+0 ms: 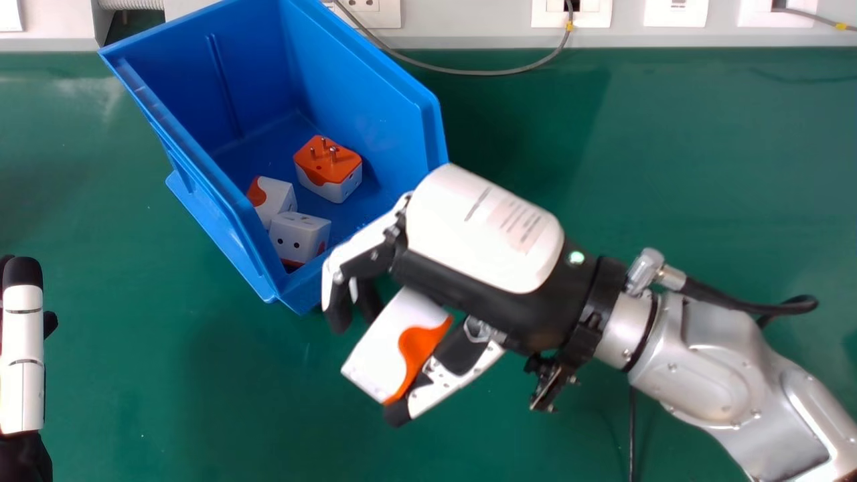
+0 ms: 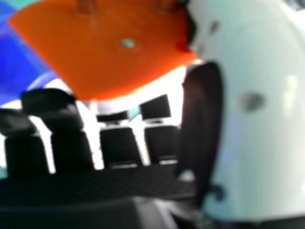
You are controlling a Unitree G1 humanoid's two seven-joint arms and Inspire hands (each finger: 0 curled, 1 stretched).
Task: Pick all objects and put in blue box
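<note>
Pinching a boxy white and orange plastic plug adapter (image 1: 381, 341) between the thumb and bent fingers of the black and white right hand (image 1: 485, 231), with the orange part toward the thumb. Held outside the open blue plastic box (image 1: 368, 87), near its closest corner, over the smooth green table (image 1: 201, 402). With three similar adapters (image 1: 328, 167) inside the box, and the left hand (image 1: 22, 355), fingers straight, at the head view's left edge.

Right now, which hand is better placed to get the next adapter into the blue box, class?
The right hand: it holds an orange-and-white adapter just outside the near end of the blue box. The left hand is off at the view's left edge.
</note>
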